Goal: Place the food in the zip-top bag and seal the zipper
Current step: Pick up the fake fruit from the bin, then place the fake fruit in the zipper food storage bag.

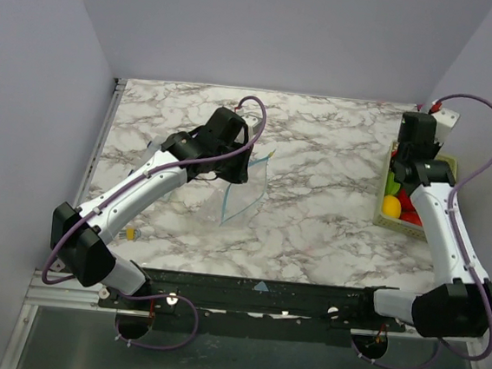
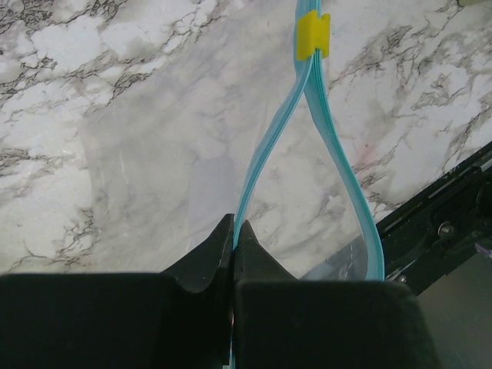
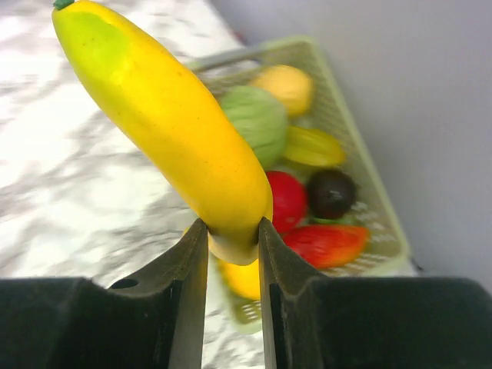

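The zip-top bag [image 1: 245, 193] hangs from my left gripper [image 1: 234, 173] over the middle of the marble table. In the left wrist view that gripper [image 2: 234, 231] is shut on one side of the teal zipper [image 2: 280, 131]. The bag's mouth gapes open, and a yellow slider [image 2: 313, 36] sits at its far end. My right gripper [image 3: 233, 231] is shut on the end of a yellow banana [image 3: 177, 131], which is lifted above the basket [image 3: 382, 223]. More food lies in the basket: a green round piece [image 3: 257, 119], a red one [image 3: 288, 201] and a dark one [image 3: 330, 192].
The yellow-green mesh basket [image 1: 391, 221] stands at the table's right edge, near the wall. A small yellow and blue object [image 1: 132, 235] lies near the front left. The black frame rail [image 2: 438, 223] runs along the near edge. Walls close in the left, back and right sides.
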